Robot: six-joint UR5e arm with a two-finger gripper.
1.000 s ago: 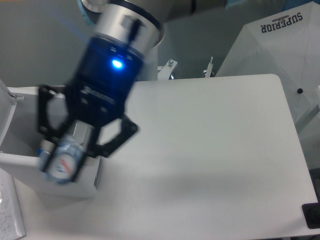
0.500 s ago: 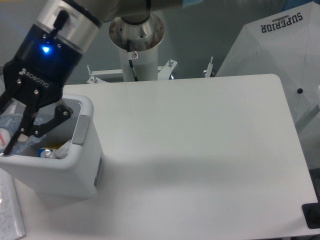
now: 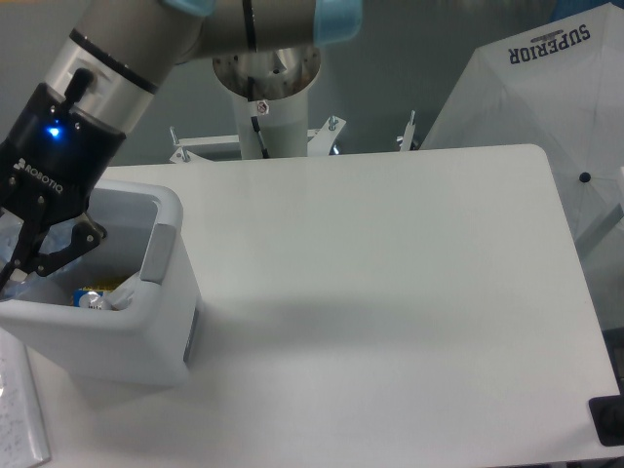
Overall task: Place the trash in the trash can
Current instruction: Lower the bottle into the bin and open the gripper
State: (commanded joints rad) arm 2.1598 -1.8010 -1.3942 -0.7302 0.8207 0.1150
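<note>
Bright even light, soft shadows, sharp focus

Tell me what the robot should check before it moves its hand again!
1. Gripper over the trash can: ok, it hangs above the open top.
2. Bottle let go: cannot tell, the picture's left edge cuts the fingers off.
3. Trash inside the can: ok, clear plastic and a small packet lie in it.
4. Can upright on the table: ok.
5. Path upward free: ok, nothing shows above the gripper except its own arm.
</note>
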